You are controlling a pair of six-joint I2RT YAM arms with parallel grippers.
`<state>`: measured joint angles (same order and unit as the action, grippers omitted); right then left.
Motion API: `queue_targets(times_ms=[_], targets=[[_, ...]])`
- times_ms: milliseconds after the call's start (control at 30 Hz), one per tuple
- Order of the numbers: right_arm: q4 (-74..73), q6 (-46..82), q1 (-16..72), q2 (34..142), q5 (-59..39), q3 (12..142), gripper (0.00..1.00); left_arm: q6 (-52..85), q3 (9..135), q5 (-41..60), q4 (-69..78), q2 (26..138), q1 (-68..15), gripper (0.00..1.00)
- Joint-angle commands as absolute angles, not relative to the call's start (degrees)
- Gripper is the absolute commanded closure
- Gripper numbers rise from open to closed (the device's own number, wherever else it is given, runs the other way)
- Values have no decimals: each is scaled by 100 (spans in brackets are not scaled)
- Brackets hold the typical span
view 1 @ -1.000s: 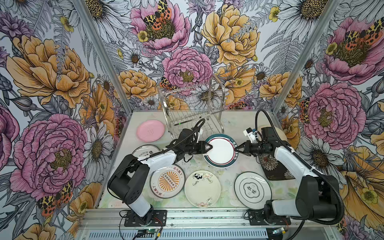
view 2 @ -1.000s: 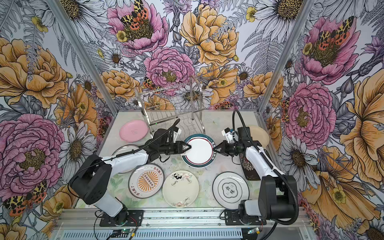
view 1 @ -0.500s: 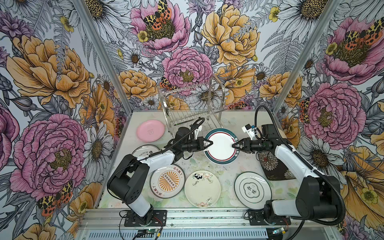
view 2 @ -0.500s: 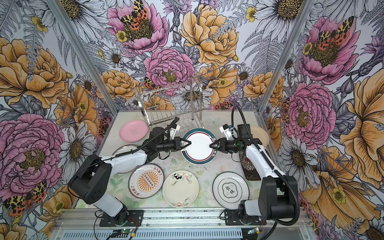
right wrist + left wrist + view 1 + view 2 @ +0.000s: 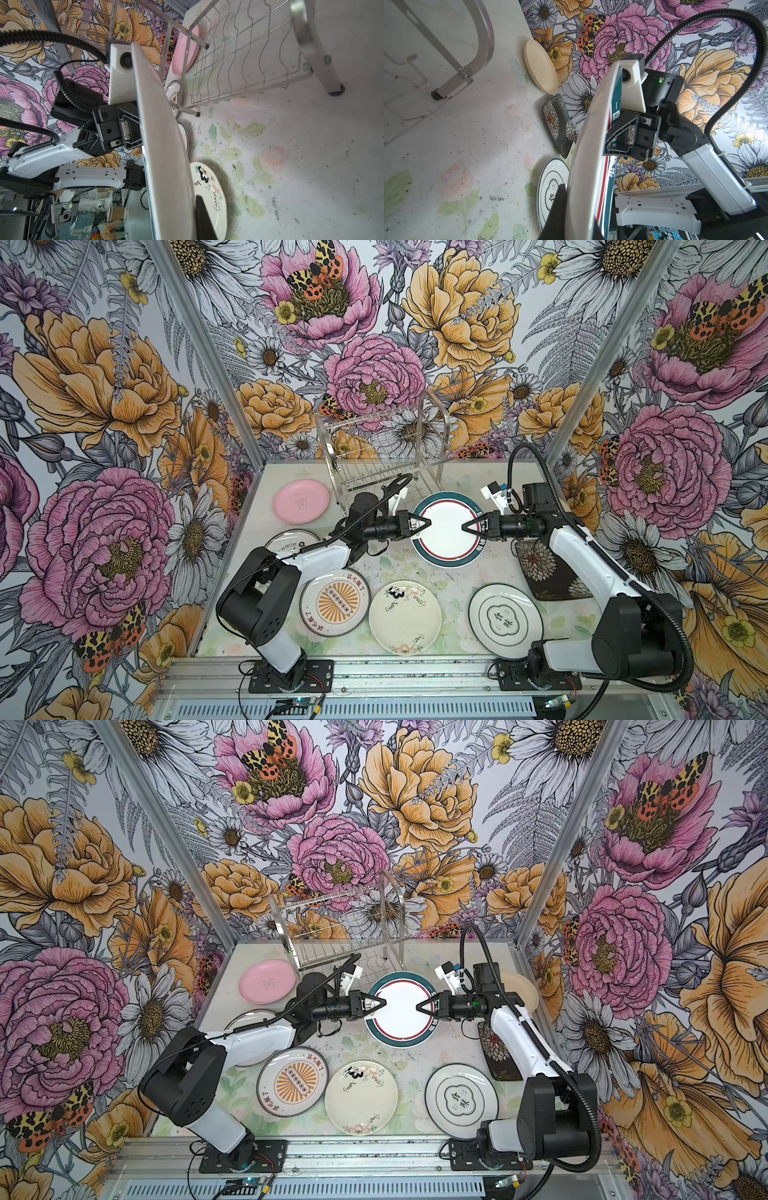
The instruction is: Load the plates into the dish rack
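1. Far left, the pink plate [image 5: 301,501] lies flat on the table [image 5: 286,472], unmoved over the last second; so does the sunburst plate [image 5: 334,602] at the front.
2. The dish rack [image 5: 382,456] stands at the back, no plate in it.
3. The left gripper [image 5: 424,524] is now clamped on the left rim of the teal-rimmed plate [image 5: 446,531]; a second ago its jaws were already closed on that rim.
4. The teal-rimmed plate hangs clear of the table between the two arms, just in front of the dish rack; it has edged slightly nearer the rack.
5. The right gripper [image 5: 467,526] pinches the opposite rim; half a second ago it was already gripping there, so this reads as a continued hold; the two-sided hold looks ready for tipping the plate on edge into a slot.
6. At right, the dark square plate [image 5: 544,568] and the cream plate [image 5: 524,992] have not shifted; most of the loading remains.
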<state>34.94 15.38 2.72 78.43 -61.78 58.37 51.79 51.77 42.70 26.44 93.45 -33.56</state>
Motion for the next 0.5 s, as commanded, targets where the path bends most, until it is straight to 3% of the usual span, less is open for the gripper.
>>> queue_targets(times_ms=[0,33,167,300,467], targets=[[3357,1455,360,7626,-6431,6065,100,5214,5151,4279,2897,9234,-3445,69],[3359,1474,356,7594,-6382,6057,100,5159,5112,4181,2786,9168,-3446,55],[3379,1601,343,7412,-6007,6026,100,4551,5124,3644,1840,8773,-3499,35],[3384,1786,339,7055,-5266,6081,100,4153,5089,3023,1052,8348,-3509,25],[3543,1933,350,6624,-4300,6354,100,3728,5047,2161,125,7787,-3551,23]])
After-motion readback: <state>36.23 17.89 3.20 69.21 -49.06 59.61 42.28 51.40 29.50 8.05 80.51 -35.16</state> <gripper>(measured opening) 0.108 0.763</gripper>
